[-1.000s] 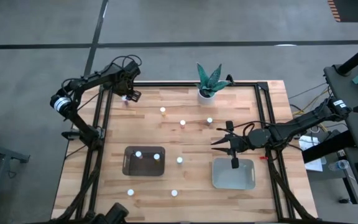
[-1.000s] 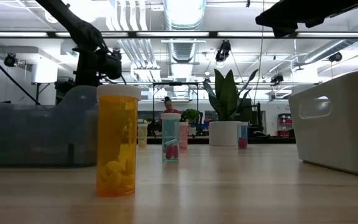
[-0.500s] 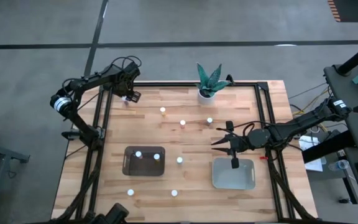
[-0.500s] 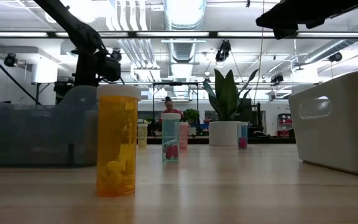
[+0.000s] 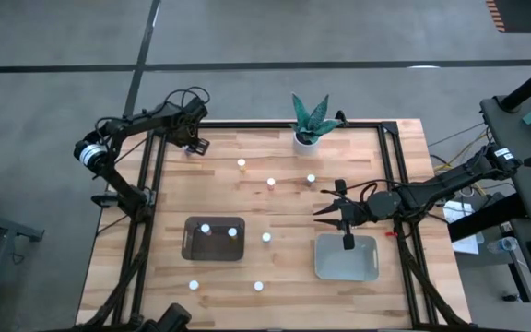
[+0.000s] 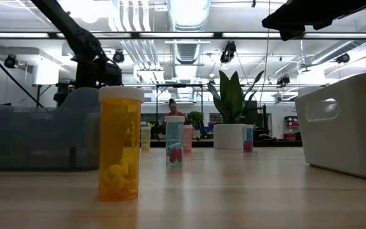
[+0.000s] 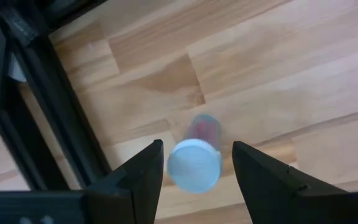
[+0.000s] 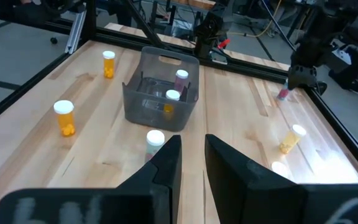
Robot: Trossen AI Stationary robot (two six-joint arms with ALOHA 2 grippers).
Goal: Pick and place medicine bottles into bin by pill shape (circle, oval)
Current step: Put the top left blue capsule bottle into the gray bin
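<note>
A small medicine bottle [image 7: 195, 163] with a white cap and pink contents stands upright on the wood at the table's far left corner. My left gripper [image 7: 197, 146] points down over it, open, with one finger on each side of the cap and a gap on both sides. The same gripper [image 5: 192, 144] shows in the high view. My right gripper [image 5: 321, 214] hovers level by the far edge of the pale bin [image 5: 347, 260], its fingers [image 8: 169, 155] a narrow gap apart with nothing between. The dark bin [image 5: 214, 242] holds two bottles [image 5: 205, 228].
Several loose bottles stand on the wood, three mid-table [image 5: 270, 182], one between the bins [image 5: 265, 237] and two near the front edge [image 5: 258, 286]. A potted plant [image 5: 310, 122] stands at the far edge. Black frame rails [image 7: 55, 106] run close beside the left gripper.
My left gripper has come down over the bottle at the far left corner, its fingers still apart. The bottle has stayed where it was.
</note>
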